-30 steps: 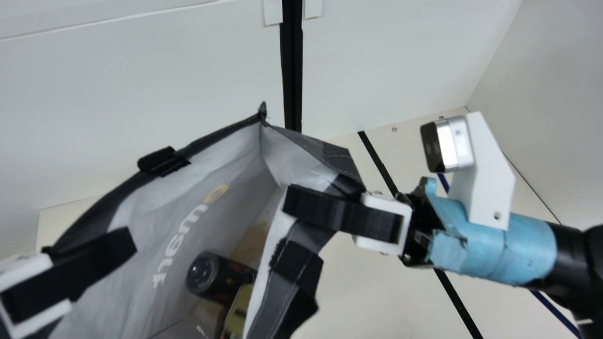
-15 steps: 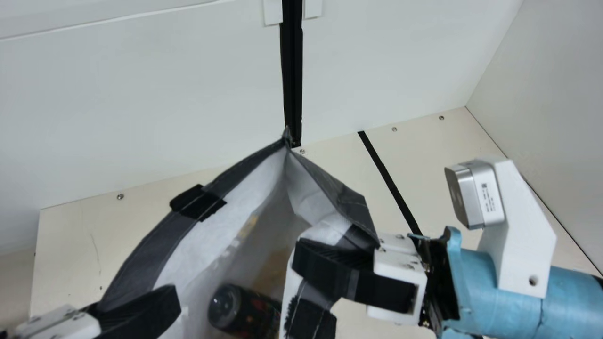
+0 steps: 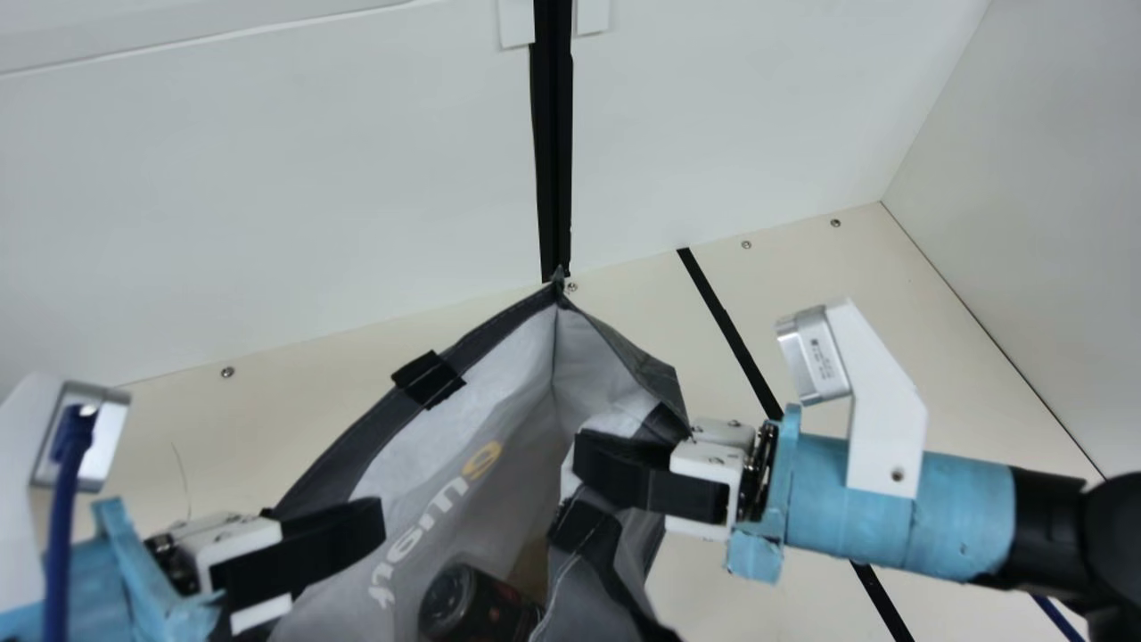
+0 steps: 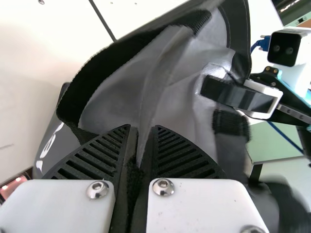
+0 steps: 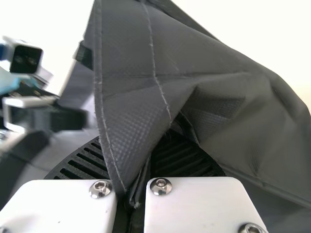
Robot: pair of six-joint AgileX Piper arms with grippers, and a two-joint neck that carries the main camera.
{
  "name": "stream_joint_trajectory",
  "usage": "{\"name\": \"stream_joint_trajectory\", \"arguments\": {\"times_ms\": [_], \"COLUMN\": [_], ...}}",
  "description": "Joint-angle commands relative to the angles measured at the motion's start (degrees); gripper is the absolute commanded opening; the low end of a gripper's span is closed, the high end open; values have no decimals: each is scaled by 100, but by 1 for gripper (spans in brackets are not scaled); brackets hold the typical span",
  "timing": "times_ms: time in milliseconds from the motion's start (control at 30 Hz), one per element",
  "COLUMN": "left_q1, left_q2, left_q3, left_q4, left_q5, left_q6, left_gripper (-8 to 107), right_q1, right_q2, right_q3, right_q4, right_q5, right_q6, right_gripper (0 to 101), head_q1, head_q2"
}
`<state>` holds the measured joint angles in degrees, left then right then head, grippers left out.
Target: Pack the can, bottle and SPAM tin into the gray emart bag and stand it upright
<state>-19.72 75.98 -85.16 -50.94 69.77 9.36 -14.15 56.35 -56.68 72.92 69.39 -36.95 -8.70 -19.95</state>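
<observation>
Evidently, my left tool [image 3: 379, 522] and right tool [image 3: 584, 459] pinch opposite sides of the gray emart bag [image 3: 352, 450]'s mouth, whose far corner points toward the desk [image 3: 802, 303]'s back edge, with the dark cylinder [image 3: 472, 606] inside between them.

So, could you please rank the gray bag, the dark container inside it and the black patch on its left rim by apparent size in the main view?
1. Gray bag
2. Dark container, partly cut off
3. Black patch
</observation>
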Motion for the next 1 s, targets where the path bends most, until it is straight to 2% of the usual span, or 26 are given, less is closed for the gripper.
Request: {"name": "stream_joint_trajectory", "arguments": {"times_ms": [0,267,633,800,967], "left_q1": [74,317,468,516,519], "left_q2": [194,1016,2278,2754,3080], "left_q3": [-9,-434,-1609,-2245,-2730], "left_q4": [-72,-254,-148,-108,-12], "left_q5": [13,13,13,13,13], "left_q6": [376,1251,2023,2112,2054], "left_gripper": [-8,-8,-8,-8,-8], "right_q1": [-48,-289,601,990,1188], "right_q2": [183,994,2188,2619,2883], "right_q3": [38,-120,-707,-979,-1140], "right_q4": [-39,-170,-231,-271,-266], "right_q5": [51,13,-1049,-1436,-1677], "right_q6": [-475,-1712,-2995,-3267,-3335], "right_gripper": [0,0,0,0,0], "head_q1": [-130,-130,-130,-130,-130], "head_q2": [-5,-5,-5,-5,-5]}}
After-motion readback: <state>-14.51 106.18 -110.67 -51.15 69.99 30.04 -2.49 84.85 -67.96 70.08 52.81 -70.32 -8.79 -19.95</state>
